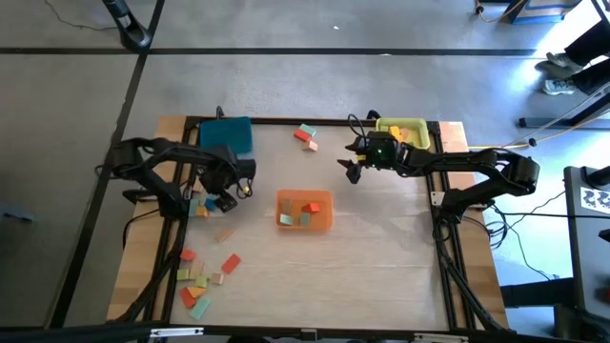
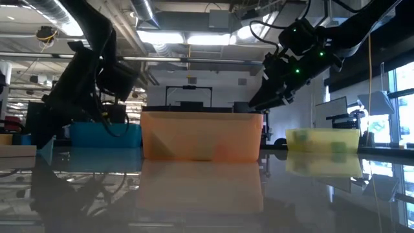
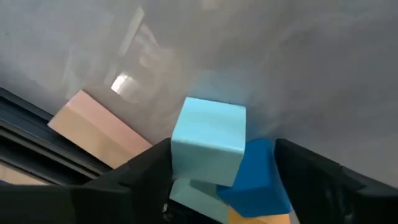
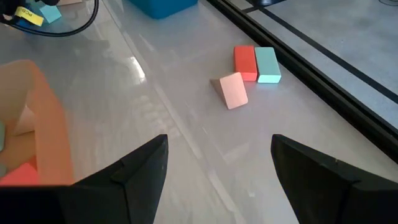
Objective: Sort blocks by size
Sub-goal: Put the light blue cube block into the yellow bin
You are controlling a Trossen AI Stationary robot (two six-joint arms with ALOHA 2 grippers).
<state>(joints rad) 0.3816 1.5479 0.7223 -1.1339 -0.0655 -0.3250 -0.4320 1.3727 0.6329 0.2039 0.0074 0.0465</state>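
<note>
You have the left gripper point(image 1: 221, 195) reaching low over the desk point(image 1: 381, 248) beside the blue tray point(image 1: 227, 135), its fingers spread wide around a light blue block point(image 3: 208, 140) that sits square between them, with a darker blue block point(image 3: 258, 174) touching it. Your right gripper point(image 1: 351, 170) hangs raised between the yellow tray point(image 1: 405, 129) and the orange tray point(image 1: 305, 211), fingers wide apart and empty, aimed toward a red block point(image 4: 244, 62) and a green block point(image 4: 267, 64) lying side by side, long axes parallel, near the desk's edge, with a pink block point(image 4: 234, 91) just beside them
</note>
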